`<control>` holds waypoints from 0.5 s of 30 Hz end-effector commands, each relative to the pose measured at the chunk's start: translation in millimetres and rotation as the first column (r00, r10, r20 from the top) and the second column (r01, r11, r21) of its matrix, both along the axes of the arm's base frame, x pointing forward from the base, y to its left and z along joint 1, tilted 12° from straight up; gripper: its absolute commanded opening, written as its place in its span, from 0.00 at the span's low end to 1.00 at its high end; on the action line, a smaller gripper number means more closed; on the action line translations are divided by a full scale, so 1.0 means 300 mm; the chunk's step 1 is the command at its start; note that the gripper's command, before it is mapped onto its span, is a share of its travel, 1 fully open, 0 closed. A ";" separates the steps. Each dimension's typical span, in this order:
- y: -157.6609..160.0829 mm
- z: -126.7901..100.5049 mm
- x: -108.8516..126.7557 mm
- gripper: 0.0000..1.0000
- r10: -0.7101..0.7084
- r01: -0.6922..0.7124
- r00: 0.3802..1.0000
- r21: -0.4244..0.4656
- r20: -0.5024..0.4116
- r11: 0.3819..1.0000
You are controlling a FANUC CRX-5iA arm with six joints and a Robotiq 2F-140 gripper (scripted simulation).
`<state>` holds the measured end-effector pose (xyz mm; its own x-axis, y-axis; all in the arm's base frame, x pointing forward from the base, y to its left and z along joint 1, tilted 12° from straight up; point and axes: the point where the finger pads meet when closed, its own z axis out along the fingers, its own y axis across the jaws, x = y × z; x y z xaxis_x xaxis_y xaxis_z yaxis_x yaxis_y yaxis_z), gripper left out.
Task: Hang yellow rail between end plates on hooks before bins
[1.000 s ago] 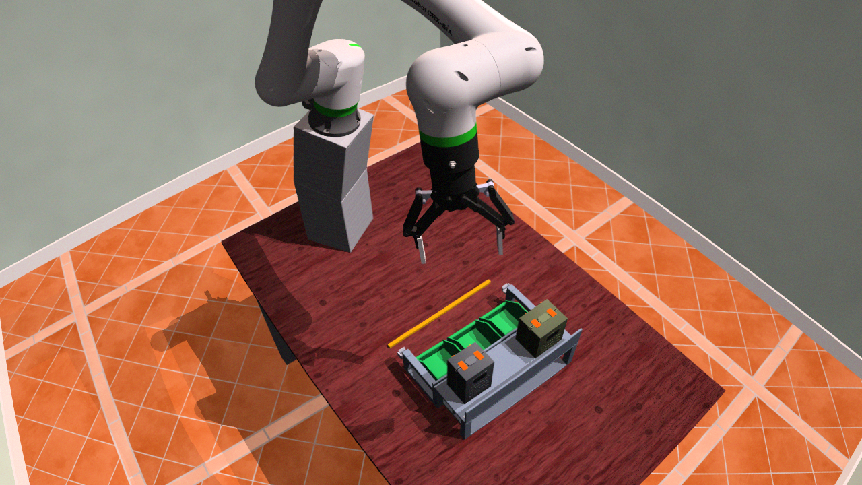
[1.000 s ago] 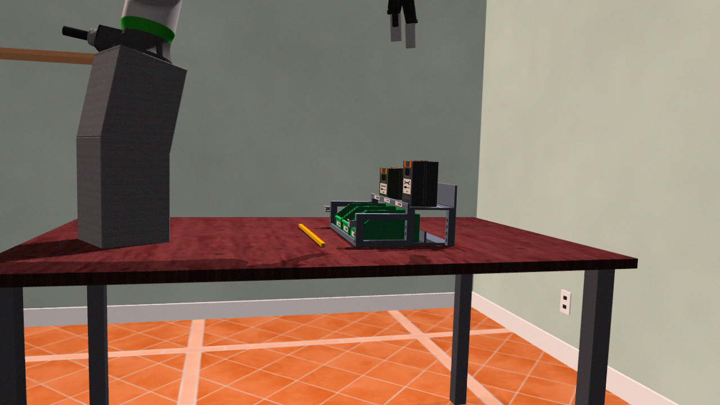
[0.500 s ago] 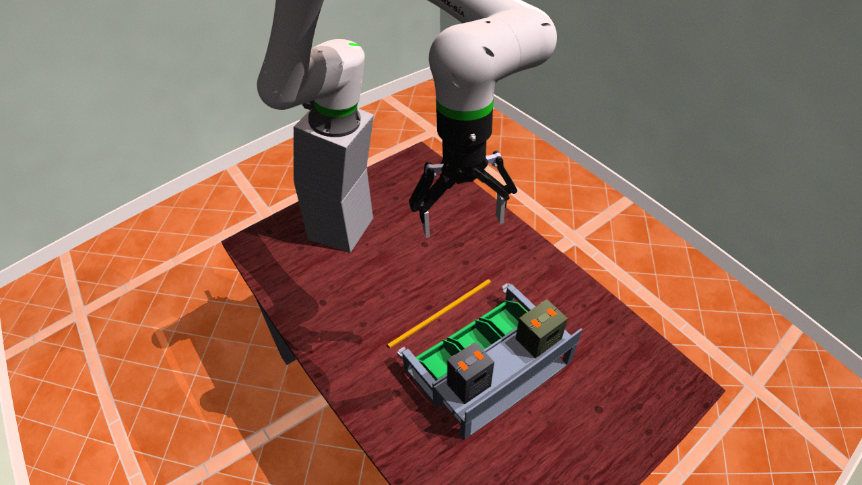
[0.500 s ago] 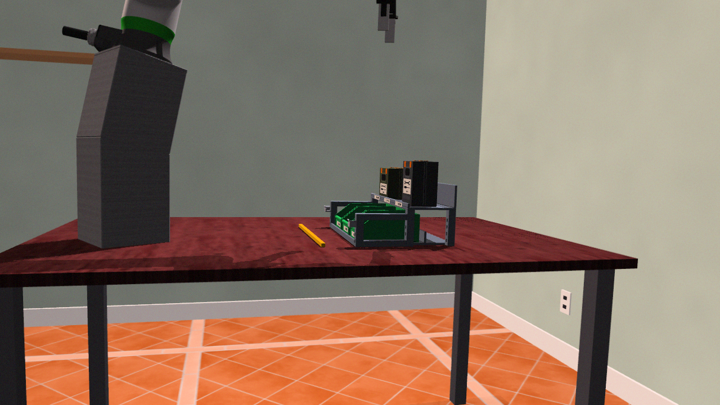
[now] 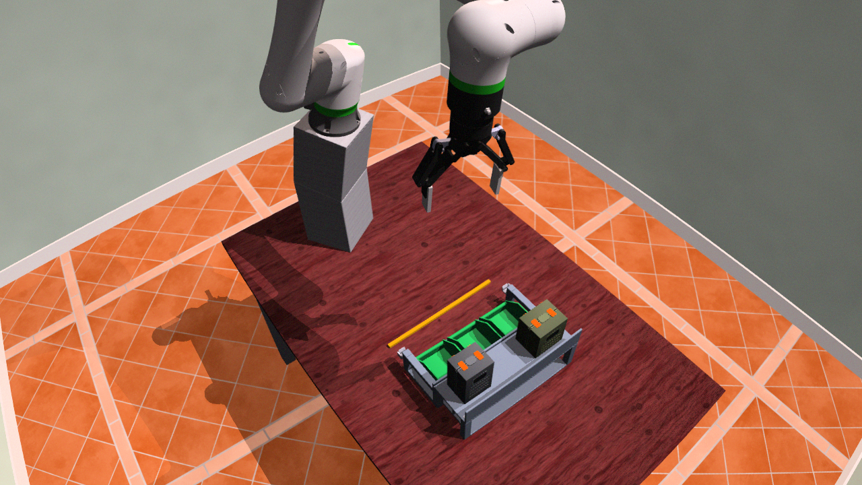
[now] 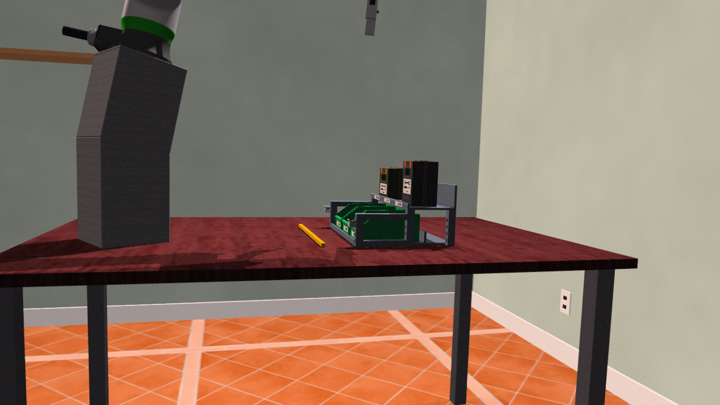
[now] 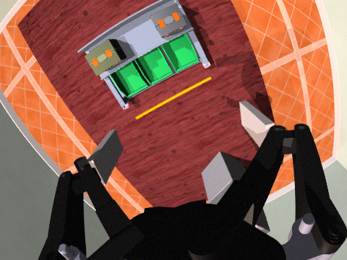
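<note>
In the top view the gripper (image 5: 461, 192) hangs in the upper middle of the frame, high above the far end of the table (image 5: 603, 386), its jaws spread fully apart with nothing between them. The white arm (image 5: 506, 36) drops in from the top edge, and its grey pedestal (image 5: 331, 180) stands at the table's upper left corner.

The yellow rail (image 5: 438, 313) lies flat on the table just below the centre of the frame, running diagonally from lower left to upper right. It rests beside the front of the grey rack (image 5: 518, 386), parallel to it but apart from it, not on the hooks.

Three green bins (image 5: 476, 335) sit in a row along the rack's front. Two dark boxes (image 5: 541, 327) with orange marks stand on the shelf behind them.

The wrist view, looking down past the spread fingers, shows the rail (image 7: 173, 98) in the upper centre, just below the bins (image 7: 155, 65). In the exterior view only a fingertip (image 6: 370, 22) shows at the top edge, well above the rail (image 6: 311, 234).
</note>
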<state>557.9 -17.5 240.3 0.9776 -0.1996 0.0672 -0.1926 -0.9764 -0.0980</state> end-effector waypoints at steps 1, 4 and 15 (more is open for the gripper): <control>0.007 0.006 -0.010 1.00 0.010 -0.010 1.000 -0.004 -0.003 1.000; 0.007 0.006 -0.010 1.00 0.010 -0.010 1.000 -0.004 -0.003 1.000; 0.055 0.096 -0.176 1.00 0.177 -0.183 0.981 -0.076 -0.077 0.980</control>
<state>518.2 -5.3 262.0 0.9980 -0.0593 0.0225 -0.0586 -0.9979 -0.0287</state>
